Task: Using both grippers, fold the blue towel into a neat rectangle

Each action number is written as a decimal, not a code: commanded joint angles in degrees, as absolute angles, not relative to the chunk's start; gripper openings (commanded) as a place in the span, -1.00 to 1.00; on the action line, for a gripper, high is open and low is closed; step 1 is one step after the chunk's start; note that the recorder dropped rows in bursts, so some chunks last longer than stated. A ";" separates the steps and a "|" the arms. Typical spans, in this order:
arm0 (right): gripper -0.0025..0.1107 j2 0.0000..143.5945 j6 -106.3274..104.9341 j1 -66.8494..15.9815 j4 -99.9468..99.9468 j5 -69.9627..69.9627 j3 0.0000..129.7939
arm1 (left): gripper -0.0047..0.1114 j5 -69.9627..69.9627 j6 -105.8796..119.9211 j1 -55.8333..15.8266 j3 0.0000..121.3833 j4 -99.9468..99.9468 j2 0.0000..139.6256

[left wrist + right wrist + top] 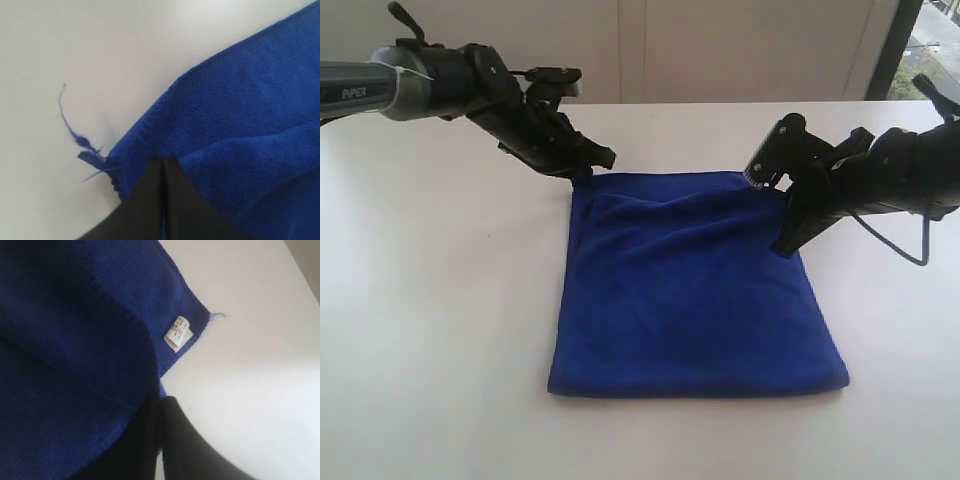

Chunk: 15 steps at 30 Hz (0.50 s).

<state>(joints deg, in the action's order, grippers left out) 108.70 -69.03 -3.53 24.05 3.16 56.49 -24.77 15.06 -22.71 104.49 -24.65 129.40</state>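
Observation:
The blue towel (690,290) lies flat on the white table (440,330), with a few soft ripples along its far edge. My left gripper (599,160) is at the towel's far left corner. In the left wrist view that gripper (163,159) is shut, with a sliver of the blue towel (240,115) pinched between the fingers and a loose thread (70,125) trailing beside it. My right gripper (786,244) is low at the towel's right edge. In the right wrist view it (161,400) is shut on the edge of the towel (65,350), near a white label (178,332).
Bare white table (260,370) surrounds the towel on all sides. A pale wall (720,50) runs behind the table's far edge. A black cable (910,245) loops beside the right arm.

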 commanded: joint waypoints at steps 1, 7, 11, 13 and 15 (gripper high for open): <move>-0.96 108.67 -68.79 -3.59 24.40 3.57 56.76 | -0.92 -25.50 15.66 -22.52 104.74 -27.00 129.87; -0.96 108.67 -68.79 -3.59 24.49 3.57 56.76 | -0.79 -25.63 20.03 -22.52 104.74 -32.07 130.39; -0.96 108.67 -68.79 -3.59 24.53 3.57 56.76 | -0.47 -26.06 21.92 -22.52 104.74 -33.72 130.75; -0.96 108.67 -68.79 -3.59 24.53 3.57 56.76 | -0.37 -26.06 22.08 -22.52 104.74 -33.72 130.75; -0.96 108.67 -68.79 -3.59 24.53 3.57 56.76 | -0.35 -26.20 22.08 -22.52 104.74 -33.85 130.75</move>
<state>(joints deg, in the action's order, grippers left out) 108.70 -69.03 -3.53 24.38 3.16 56.49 -24.98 21.53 -22.71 104.47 -32.76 130.50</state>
